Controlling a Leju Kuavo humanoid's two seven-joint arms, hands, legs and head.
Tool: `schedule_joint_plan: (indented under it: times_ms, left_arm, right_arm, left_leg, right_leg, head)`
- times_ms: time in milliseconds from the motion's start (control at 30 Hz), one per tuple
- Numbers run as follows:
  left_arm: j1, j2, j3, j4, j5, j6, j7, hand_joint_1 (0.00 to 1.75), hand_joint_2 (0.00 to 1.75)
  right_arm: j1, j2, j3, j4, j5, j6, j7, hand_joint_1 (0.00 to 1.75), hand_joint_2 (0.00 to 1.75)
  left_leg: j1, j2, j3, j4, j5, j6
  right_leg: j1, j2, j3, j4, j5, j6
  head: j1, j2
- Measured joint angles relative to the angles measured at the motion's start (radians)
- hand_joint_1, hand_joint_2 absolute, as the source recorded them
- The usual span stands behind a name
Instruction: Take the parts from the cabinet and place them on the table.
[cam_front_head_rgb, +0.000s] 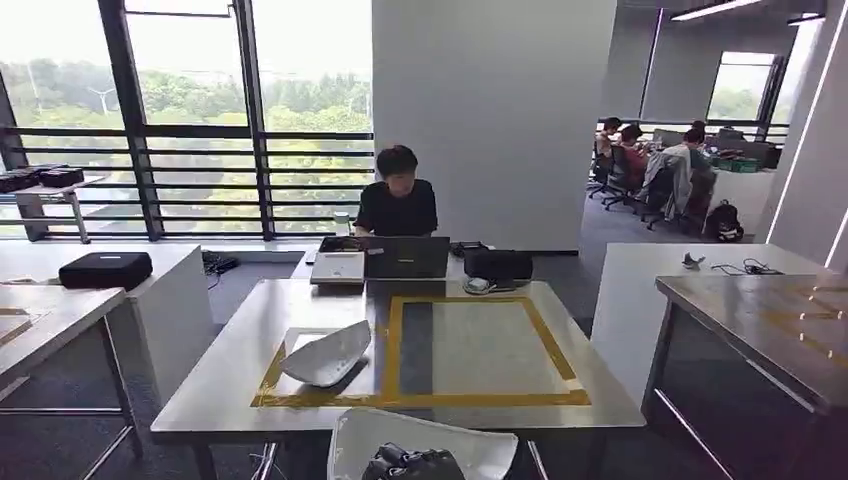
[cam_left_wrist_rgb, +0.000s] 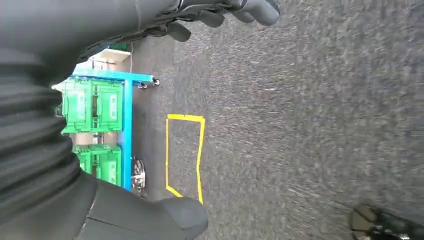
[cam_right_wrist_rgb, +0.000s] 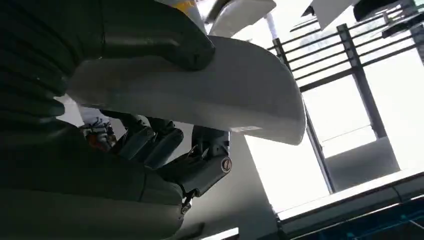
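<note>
A white curved shell part (cam_front_head_rgb: 325, 355) lies on the steel table (cam_front_head_rgb: 470, 350), in the left section of a yellow tape frame (cam_front_head_rgb: 400, 398). A second white curved part (cam_front_head_rgb: 440, 440) hangs just before the table's near edge, and my right hand (cam_front_head_rgb: 412, 464) grips it from below. In the right wrist view the thumb (cam_right_wrist_rgb: 165, 42) presses one face of this part (cam_right_wrist_rgb: 210, 95) and the dark fingers (cam_right_wrist_rgb: 150, 140) curl under the other. My left hand (cam_left_wrist_rgb: 100, 30) hangs over grey carpet with fingers (cam_left_wrist_rgb: 225, 12) and thumb (cam_left_wrist_rgb: 170, 215) apart, holding nothing.
A person (cam_front_head_rgb: 397, 200) sits behind the table at a laptop (cam_front_head_rgb: 405, 257), beside a black bag (cam_front_head_rgb: 497, 264). More tables stand at the left (cam_front_head_rgb: 40, 310) and right (cam_front_head_rgb: 770, 320). Green crates (cam_left_wrist_rgb: 92, 105) on a blue cart and a yellow floor marking (cam_left_wrist_rgb: 185, 150) lie below my left arm.
</note>
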Motion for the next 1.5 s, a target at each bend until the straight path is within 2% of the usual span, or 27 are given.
schedule_joint_plan:
  times_ms: [67,100,133,167,200,267,300,333,400,433,500,567,633,700,767,800,833,933,1000,1033,1133,1200,1233,1300,1367,1433,1500]
  left_arm:
    - [0.0,0.0,0.0,-0.001,0.0,0.001,0.0,0.0,1.75]
    - [0.001,0.001,0.0,-0.001,0.0,0.001,0.0,0.0,1.75]
    - [0.002,0.001,0.0,-0.001,0.0,0.001,0.0,0.0,1.75]
    - [0.002,0.001,0.0,0.0,0.0,0.001,0.0,0.0,1.75]
    - [0.003,0.001,0.0,0.0,0.0,0.001,0.0,0.0,1.75]
    - [0.004,-0.002,0.0,0.0,0.0,0.001,0.0,0.0,1.75]
    - [0.002,-0.005,0.0,0.002,0.0,0.001,0.0,0.0,1.75]
    - [-0.001,-0.003,0.0,0.002,0.0,0.002,0.0,0.0,1.75]
    - [0.001,-0.003,0.0,0.002,0.0,0.003,-0.001,0.0,1.75]
    - [0.0,-0.002,0.001,0.001,0.0,0.003,-0.002,0.0,1.75]
    - [-0.001,-0.003,0.0,0.002,-0.001,0.003,-0.003,0.0,1.75]
    - [-0.002,0.0,0.0,0.002,-0.001,0.003,-0.003,0.0,1.75]
    - [0.002,0.003,0.0,0.002,-0.001,0.003,-0.003,0.0,1.75]
    - [0.003,0.005,0.001,0.002,-0.001,0.003,-0.003,0.0,1.75]
    - [0.005,0.005,0.001,0.002,-0.002,0.003,-0.003,0.0,1.75]
    - [0.007,0.004,0.0,0.003,-0.002,0.003,-0.003,0.0,1.75]
    - [0.003,0.005,0.0,0.003,-0.003,0.001,-0.002,0.0,1.75]
    - [0.004,0.004,0.0,0.003,-0.006,0.001,-0.003,0.0,1.75]
    - [0.003,0.004,0.0,0.002,-0.01,0.001,-0.003,0.0,1.75]
    - [0.002,0.005,0.0,0.002,-0.011,0.001,-0.003,0.0,1.75]
    - [0.003,0.006,0.0,0.002,-0.012,0.001,-0.003,0.0,1.75]
    - [0.003,0.006,0.0,0.002,-0.012,0.001,-0.003,0.0,1.75]
    - [0.003,0.006,0.0,0.002,-0.012,0.001,-0.003,0.0,1.75]
    - [0.004,0.004,0.0,0.002,-0.013,0.001,-0.002,0.0,1.75]
    - [-0.001,0.004,0.0,0.002,-0.013,0.001,-0.002,0.0,1.75]
    - [0.0,0.005,0.0,0.002,-0.014,0.001,-0.001,0.0,1.75]
    - [-0.004,0.005,0.0,0.002,-0.014,0.001,-0.002,0.0,1.75]
  right_arm:
    - [0.002,-0.001,0.001,0.002,-0.003,0.0,0.0,1.75,1.75]
    - [0.003,-0.001,0.002,0.004,-0.005,0.0,0.0,1.75,1.75]
    - [0.003,-0.001,0.002,0.006,-0.006,0.0,0.0,1.75,1.75]
    - [0.003,-0.001,0.003,0.007,-0.006,0.0,0.0,1.75,1.75]
    - [0.002,-0.001,0.003,0.008,-0.006,0.0,0.0,1.75,1.75]
    - [0.003,-0.002,0.005,0.009,-0.008,0.0,0.0,1.75,1.75]
    - [0.004,-0.005,0.005,0.011,-0.009,0.0,0.0,1.75,1.75]
    - [0.005,-0.006,0.008,0.011,-0.011,0.0,0.0,1.75,1.75]
    - [0.001,-0.007,0.008,0.011,-0.014,-0.003,0.0,1.75,1.75]
    - [0.0,-0.006,0.008,0.01,-0.014,-0.005,-0.001,1.75,1.75]
    - [0.0,-0.006,0.008,0.01,-0.015,-0.006,0.0,1.75,1.75]
    - [0.003,-0.006,0.009,0.01,-0.015,-0.005,0.0,1.75,1.75]
    - [0.005,-0.006,0.01,0.01,-0.015,-0.005,0.0,1.75,1.75]
    - [0.006,-0.006,0.01,0.01,-0.015,-0.005,0.0,1.75,1.75]
    - [0.007,-0.006,0.01,0.01,-0.015,-0.006,0.0,1.75,1.75]
    - [0.008,-0.006,0.01,0.011,-0.015,-0.007,0.001,1.75,1.75]
    - [0.008,-0.006,0.011,0.011,-0.014,-0.008,0.003,1.75,1.75]
    - [0.008,-0.006,0.011,0.009,-0.012,-0.01,0.005,1.75,1.75]
    - [0.008,-0.006,0.011,0.008,-0.012,-0.011,0.004,1.75,1.75]
    - [0.008,-0.006,0.011,0.008,-0.013,-0.011,0.005,1.75,1.75]
    - [0.019,-0.008,0.011,0.008,-0.012,-0.011,0.006,1.75,1.75]
    - [0.021,-0.009,0.011,0.008,-0.012,-0.01,0.006,1.75,1.75]
    - [0.021,-0.009,0.011,0.008,-0.011,-0.01,0.006,1.75,1.75]
    - [0.022,-0.011,0.011,0.008,-0.009,-0.01,0.006,1.75,1.75]
    - [0.027,-0.013,0.009,0.007,-0.007,-0.01,0.007,1.75,1.75]
    - [0.026,-0.013,0.006,0.007,-0.007,-0.011,0.007,1.75,1.75]
    - [0.026,-0.013,0.006,0.006,-0.007,-0.012,0.008,1.75,1.75]
  left_leg:
    - [-0.001,-0.004,0.016,0.0,-0.02,0.003]
    - [-0.001,-0.005,0.028,0.0,-0.03,0.003]
    - [-0.002,-0.008,0.043,0.0,-0.043,0.002]
    - [-0.003,-0.01,0.061,0.0,-0.055,0.001]
    - [-0.005,-0.013,0.079,0.0,-0.069,-0.001]
    - [-0.007,-0.012,0.093,-0.004,-0.092,-0.003]
    - [-0.011,-0.016,0.113,0.005,-0.102,-0.009]
    - [-0.01,-0.018,0.115,-0.002,-0.112,-0.017]
    - [-0.011,-0.019,0.127,0.006,-0.094,-0.03]
    - [-0.012,-0.019,0.121,0.026,-0.091,-0.036]
    - [-0.01,-0.012,0.065,0.137,-0.088,-0.04]
    - [-0.006,-0.009,-0.024,0.256,-0.152,-0.052]
    - [-0.004,-0.007,-0.077,0.29,-0.208,-0.059]
    - [-0.003,-0.005,-0.067,0.2,-0.162,-0.062]
    - [0.002,-0.002,-0.027,0.035,-0.012,-0.067]
    - [0.003,0.005,-0.032,-0.004,0.034,-0.059]
    - [-0.001,0.004,-0.022,0.0,0.007,-0.038]
    - [0.003,-0.002,-0.01,0.0,0.007,-0.017]
    - [0.005,-0.001,0.011,-0.007,-0.008,-0.004]
    - [0.004,-0.002,0.018,-0.007,-0.016,-0.001]
    - [0.003,-0.004,0.052,-0.007,-0.049,-0.001]
    - [0.002,-0.006,0.085,-0.007,-0.072,-0.004]
    - [0.002,-0.006,0.103,-0.007,-0.085,-0.006]
    - [0.001,-0.006,0.118,-0.008,-0.108,-0.011]
    - [-0.003,-0.008,0.131,-0.018,-0.129,-0.027]
    - [-0.005,-0.008,0.148,0.005,-0.105,-0.043]
    - [-0.003,-0.005,0.089,0.106,-0.081,-0.052]
  right_leg:
    - [-0.002,0.0,-0.102,0.119,-0.071,0.006]
    - [-0.002,0.0,-0.138,0.145,-0.114,0.007]
    - [-0.001,0.0,-0.16,0.137,-0.129,0.006]
    - [0.0,0.0,-0.163,0.096,-0.112,0.001]
    - [0.002,0.0,-0.152,0.027,-0.062,-0.007]
    - [0.012,-0.002,-0.125,-0.127,0.11,-0.033]
    - [0.021,0.006,-0.133,-0.149,0.151,-0.04]
    - [0.018,0.007,-0.123,-0.158,0.144,-0.035]
    - [0.018,0.008,-0.104,-0.17,0.143,-0.044]
    - [0.013,0.012,-0.084,-0.174,0.144,-0.046]
    - [0.008,0.006,-0.058,-0.181,0.125,-0.061]
    - [0.008,0.005,-0.039,-0.181,0.105,-0.062]
    - [0.006,0.009,-0.015,-0.181,0.084,-0.06]
    - [0.002,0.011,0.015,-0.181,0.061,-0.054]
    - [0.0,0.01,0.036,-0.179,0.032,-0.044]
    - [0.004,0.011,0.051,-0.168,0.017,-0.038]
    - [0.007,0.013,0.046,-0.177,0.013,-0.031]
    - [0.007,0.013,0.054,-0.164,0.015,-0.02]
    - [0.004,0.007,-0.016,-0.044,0.038,-0.008]
    - [0.002,0.005,-0.068,0.028,0.024,-0.002]
    - [-0.001,0.003,-0.191,0.152,-0.085,0.005]
    - [-0.001,0.003,-0.189,0.073,-0.048,-0.001]
    - [0.001,0.003,-0.168,-0.009,0.011,-0.008]
    - [0.01,-0.004,-0.138,-0.162,0.173,-0.029]
    - [0.017,0.001,-0.122,-0.162,0.151,-0.028]
    - [0.012,0.004,-0.104,-0.174,0.152,-0.041]
    - [0.006,0.004,-0.077,-0.18,0.139,-0.055]
  head:
    - [0.001,0.0]
    - [0.003,0.0]
    - [0.003,0.0]
    - [0.004,0.0]
    - [0.004,0.0]
    - [0.004,0.0]
    - [0.002,-0.001]
    - [0.004,0.0]
    - [0.001,0.0]
    - [0.002,0.0]
    - [-0.001,0.0]
    - [-0.001,0.0]
    - [-0.002,0.0]
    - [-0.003,0.0]
    - [-0.004,0.0]
    - [-0.005,-0.002]
    - [-0.003,-0.002]
    - [-0.001,-0.002]
    - [0.002,-0.002]
    - [0.003,-0.002]
    - [0.004,-0.002]
    - [0.005,-0.002]
    - [0.005,-0.002]
    - [0.006,-0.002]
    - [0.004,-0.002]
    - [0.003,-0.002]
    - [0.002,-0.002]
